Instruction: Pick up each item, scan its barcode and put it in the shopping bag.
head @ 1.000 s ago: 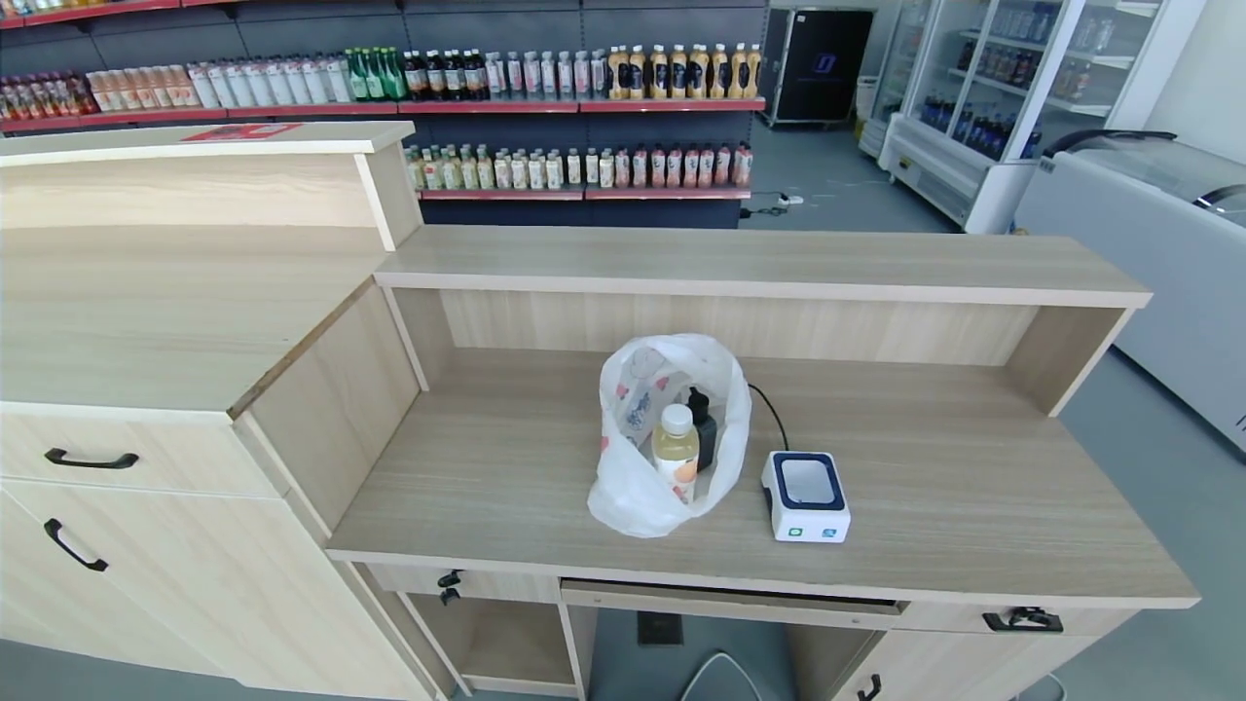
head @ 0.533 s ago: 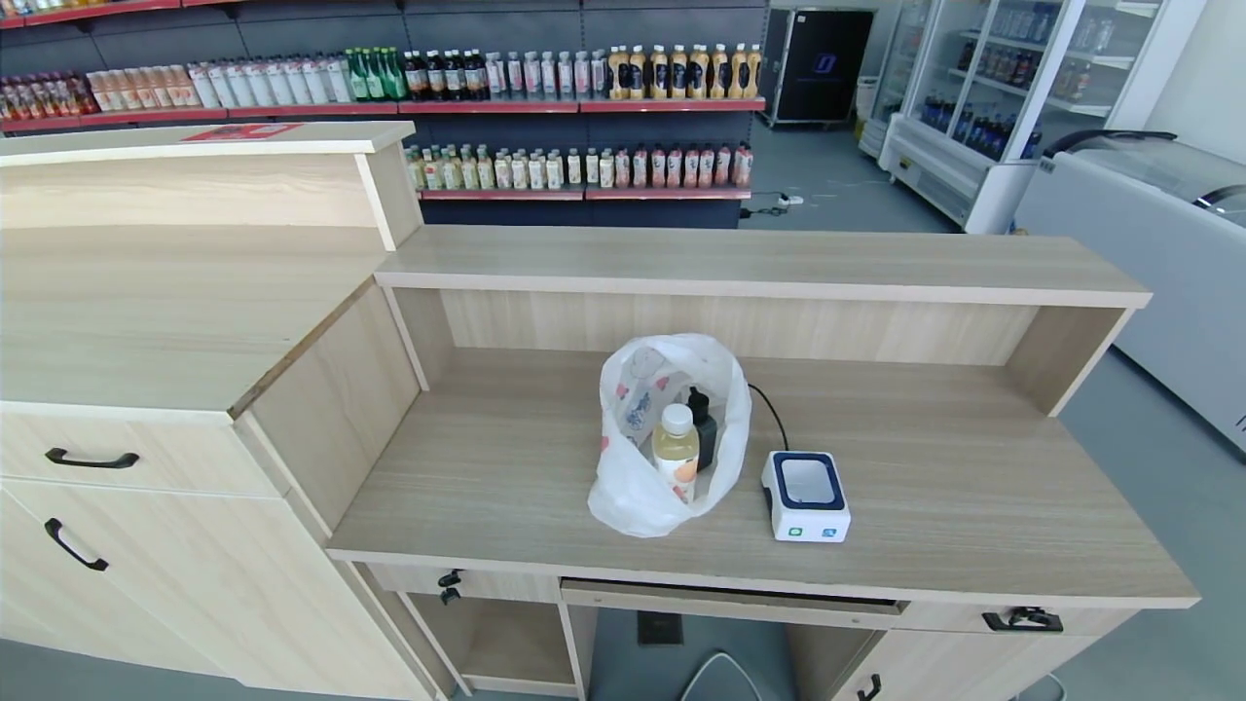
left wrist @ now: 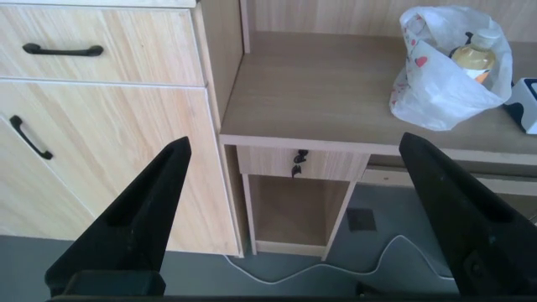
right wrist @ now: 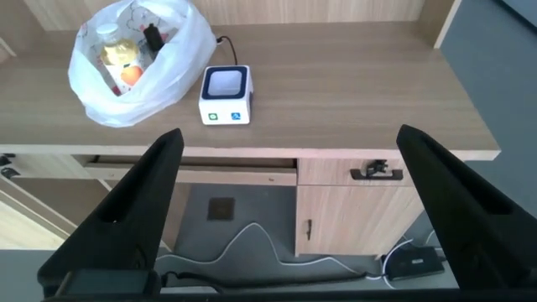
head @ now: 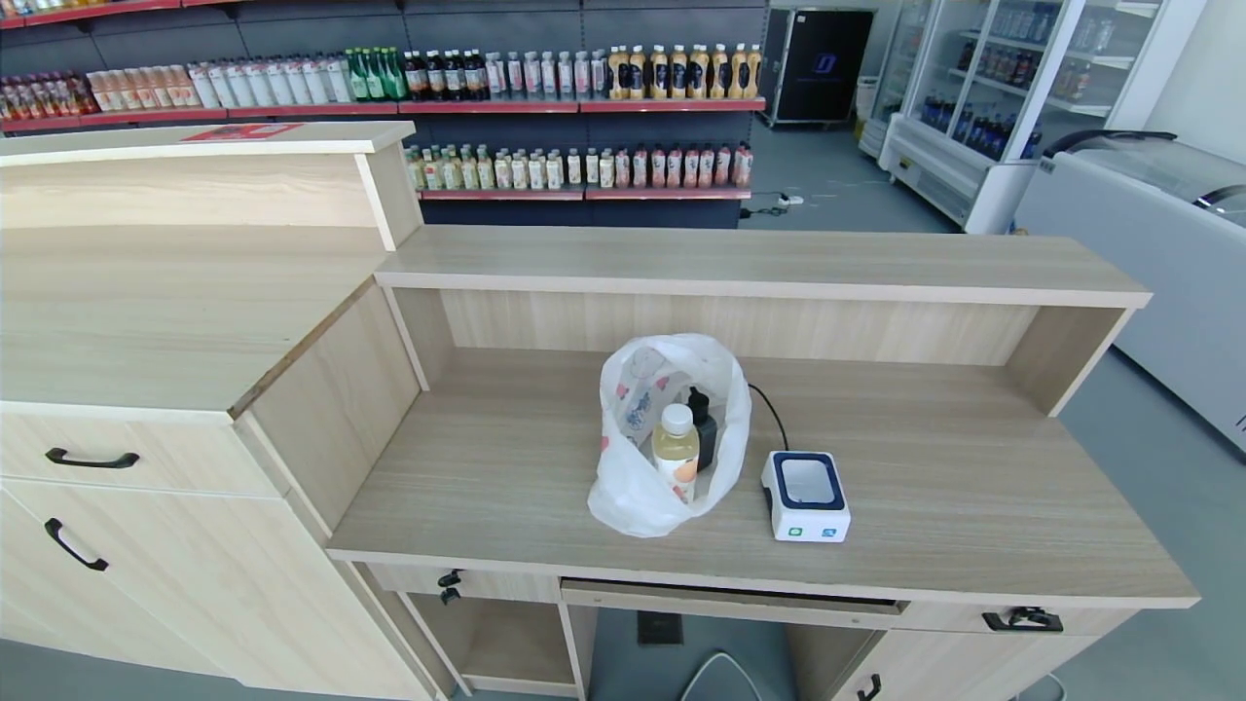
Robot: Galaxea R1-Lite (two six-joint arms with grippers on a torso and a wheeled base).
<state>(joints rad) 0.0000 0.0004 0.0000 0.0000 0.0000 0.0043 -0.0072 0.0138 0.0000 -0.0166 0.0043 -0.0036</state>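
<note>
Checkout desk of pale wood fills the middle of the head view, with a raised ledge along its far side. Near the centre of the frame, a white plastic shopping bag stands open on the desk top. Inside the bag, a pale yellow drink bottle with a white cap stands upright. A dark bottle is just behind it, and the bag's own crumpled plastic is printed. Just to the right of the bag, close to the desk's front edge, a white barcode scanner sits flat with its dark-framed window facing up. A black cable runs from the scanner toward the back of the desk, passing behind the bag.

The left gripper has its two black fingers spread wide apart; it hangs low in front of the desk, facing a small keyed drawer. The right gripper likewise has its jaws wide apart, held in front of the desk and well away from scanner and bag.

At the lower left of the head view stands a cabinet with black handles. Shelves of bottled drinks run across the top of the frame, and glass-door coolers occupy the upper right
</note>
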